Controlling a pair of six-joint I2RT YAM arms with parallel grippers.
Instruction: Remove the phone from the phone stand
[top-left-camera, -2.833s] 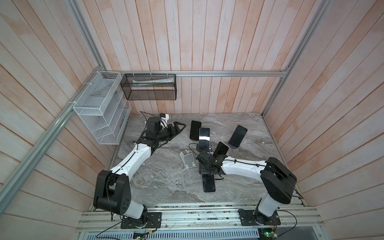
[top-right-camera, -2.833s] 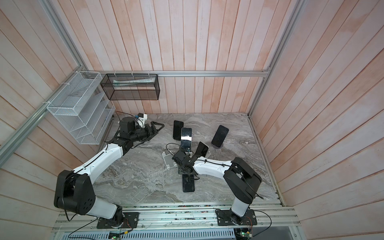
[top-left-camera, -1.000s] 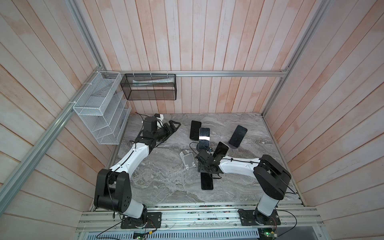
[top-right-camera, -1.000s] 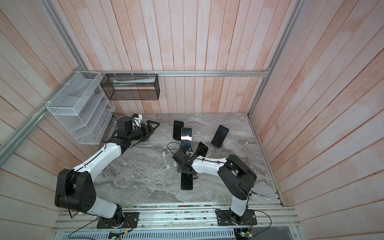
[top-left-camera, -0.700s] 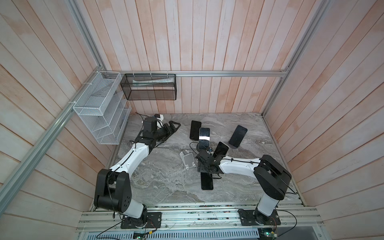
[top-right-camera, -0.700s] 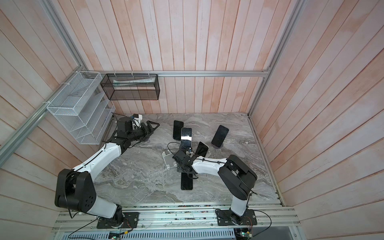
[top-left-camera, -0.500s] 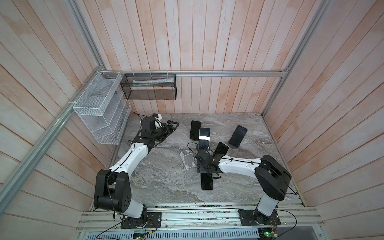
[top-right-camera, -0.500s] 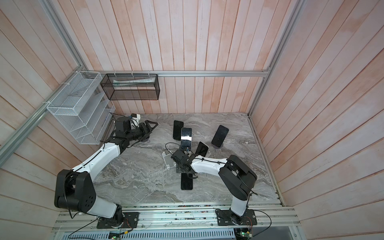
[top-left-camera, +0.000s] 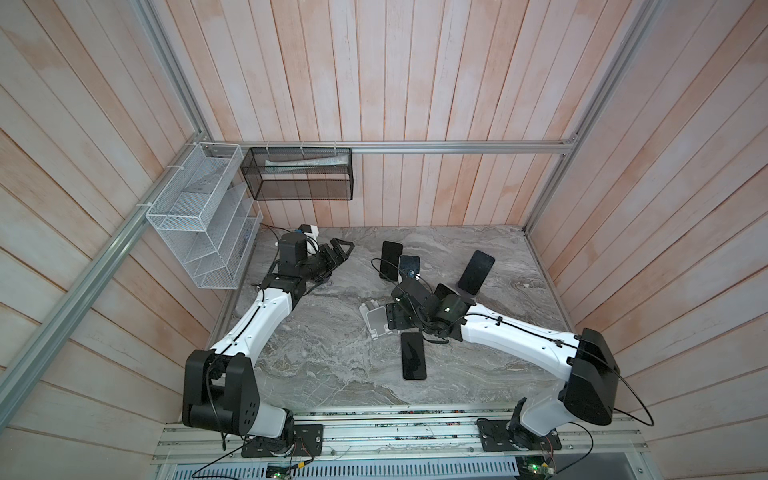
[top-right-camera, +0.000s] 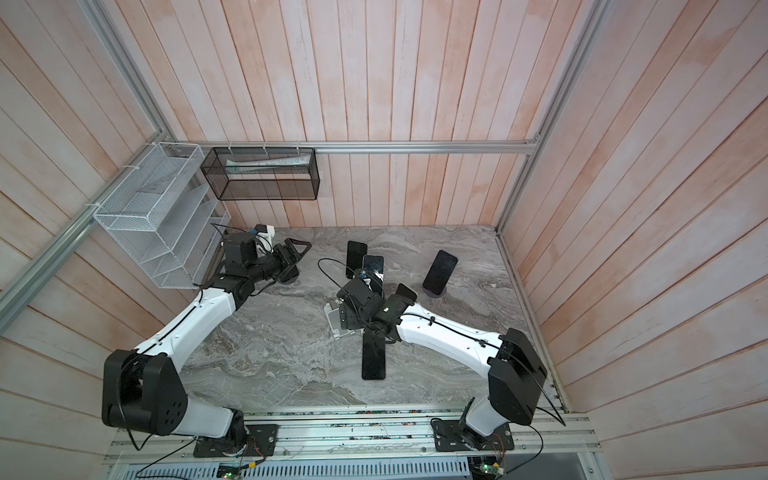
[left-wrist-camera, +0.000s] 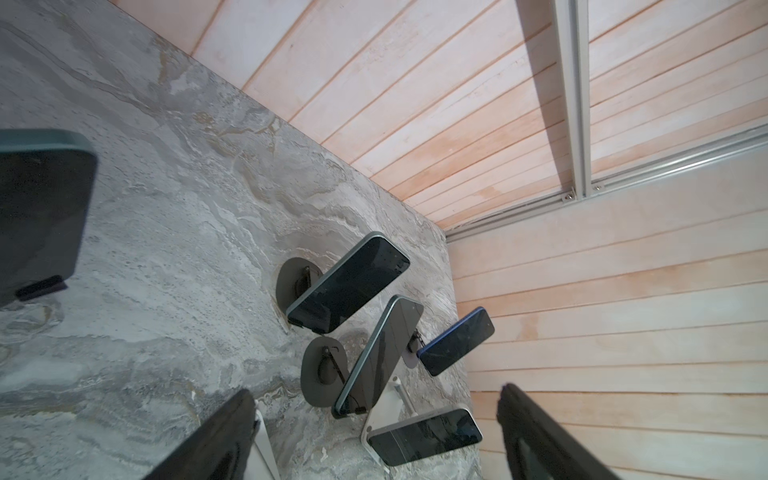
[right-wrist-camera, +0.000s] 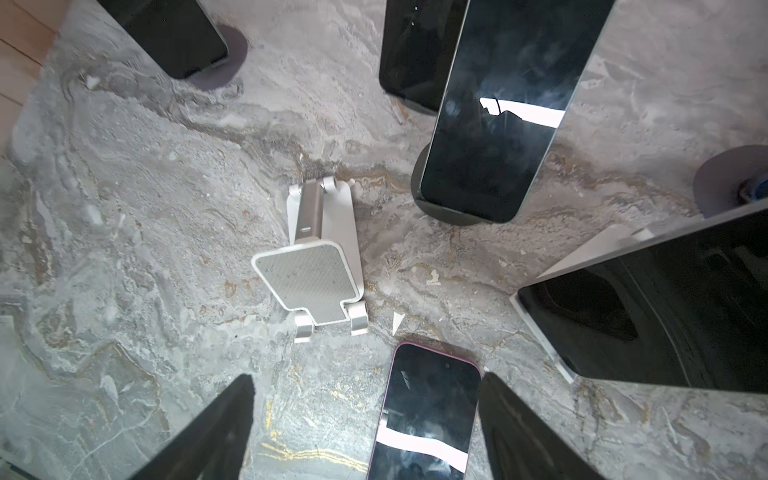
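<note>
marble top (top-left-camera: 320, 365) bare and wide at left and front: free passage. centre cramped: empty white stand (top-left-camera: 376, 326), flat phone (top-left-camera: 413, 357) just beside it; rear phone (top-left-camera: 391, 259) and neighbour phone (top-left-camera: 409, 266) upright, close-set behind, narrow gaps. lone phone (top-left-camera: 476, 272) upright, apart at right. right arm (top-left-camera: 511, 336) lies across right front. white wire rack (top-left-camera: 199, 232) hangs along left edge.

Beneath me, the grey marbled tabletop (top-left-camera: 324, 365) carries a pink-edged phone (right-wrist-camera: 428, 411) lying flat, screen up, just beside an empty white phone stand (right-wrist-camera: 316, 266). Beyond them I see several dark round-based stands (left-wrist-camera: 291, 278) and another white stand (right-wrist-camera: 598, 249), each propping up a dark phone (top-left-camera: 476, 271).
</note>
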